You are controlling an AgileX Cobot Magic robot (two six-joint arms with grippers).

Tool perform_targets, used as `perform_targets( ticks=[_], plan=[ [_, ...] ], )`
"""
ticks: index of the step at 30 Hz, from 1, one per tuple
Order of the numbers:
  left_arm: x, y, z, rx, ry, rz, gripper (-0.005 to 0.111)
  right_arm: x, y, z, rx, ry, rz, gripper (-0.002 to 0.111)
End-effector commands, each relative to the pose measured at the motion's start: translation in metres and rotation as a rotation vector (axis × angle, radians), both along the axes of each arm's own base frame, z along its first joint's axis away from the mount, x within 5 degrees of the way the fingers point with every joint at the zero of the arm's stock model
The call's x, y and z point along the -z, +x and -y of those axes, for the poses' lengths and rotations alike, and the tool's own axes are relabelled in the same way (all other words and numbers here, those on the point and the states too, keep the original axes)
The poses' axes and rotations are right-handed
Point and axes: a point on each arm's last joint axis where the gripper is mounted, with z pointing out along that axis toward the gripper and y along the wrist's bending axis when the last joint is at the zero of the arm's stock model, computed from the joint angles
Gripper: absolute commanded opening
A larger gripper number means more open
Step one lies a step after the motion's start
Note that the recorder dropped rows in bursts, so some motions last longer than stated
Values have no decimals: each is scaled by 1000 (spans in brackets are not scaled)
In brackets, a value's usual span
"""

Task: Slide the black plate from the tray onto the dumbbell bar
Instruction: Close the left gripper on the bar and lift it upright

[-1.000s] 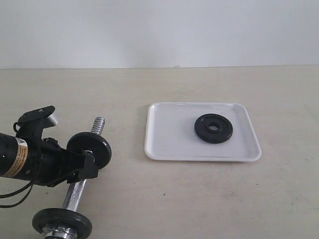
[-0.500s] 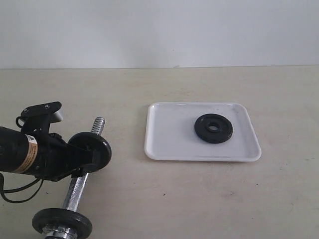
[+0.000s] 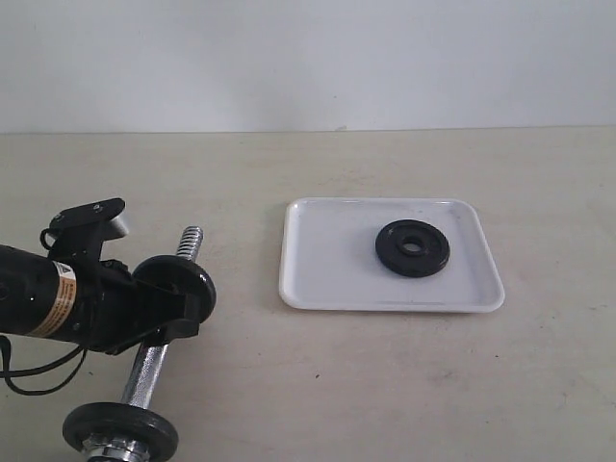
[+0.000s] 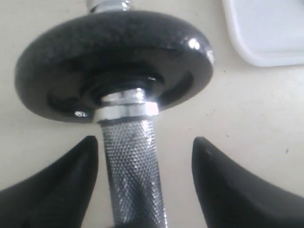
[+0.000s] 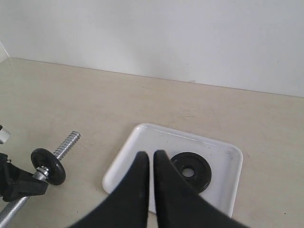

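Observation:
The black plate (image 3: 412,248) lies flat on the white tray (image 3: 327,279), right of the tray's middle, and also shows as the black plate (image 5: 192,172) in the right wrist view. The dumbbell bar (image 3: 146,371) lies on the table at the left with one black disc (image 3: 178,282) near its threaded end and another (image 3: 120,433) at the near end. My left gripper (image 4: 145,141) is open and straddles the knurled bar (image 4: 133,175) just in front of the disc (image 4: 114,61), with gaps on both sides. My right gripper (image 5: 151,154) is shut and empty, held high, short of the tray (image 5: 142,128).
The bar's bare threaded end (image 3: 191,238) points toward the back of the table, left of the tray. A corner of the tray (image 4: 266,33) shows beyond the disc in the left wrist view. A pale wall stands behind the table.
My left arm has barely moved, staying low around the bar in front of the disc. The plate and the tray have not moved.

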Motion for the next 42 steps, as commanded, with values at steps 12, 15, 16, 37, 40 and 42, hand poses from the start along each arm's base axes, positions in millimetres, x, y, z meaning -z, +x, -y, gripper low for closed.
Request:
perform_targets(
  ticks=[12, 15, 16, 37, 40, 42],
  plan=[
    [36, 2, -1, -3, 71, -111, 55, -2, 0, 0, -7, -6, 9, 1],
    [33, 7, 1, -3, 65, -93, 55, -2, 0, 0, -7, -6, 9, 1],
    [31, 9, 2, -4, 62, -86, 53, -2, -1, 0, -8, -7, 8, 1],
    [31, 9, 4, 203, 142, -8, 4, -1, -2, -1, -24, -19, -6, 1],
    [31, 8, 4, 240, 148, 5, 4, 0, -2, -1, -30, -26, -7, 1],
    [30, 8, 6, 282, 144, 17, 4, 0, -2, -1, -31, -28, -6, 1]
  ],
)
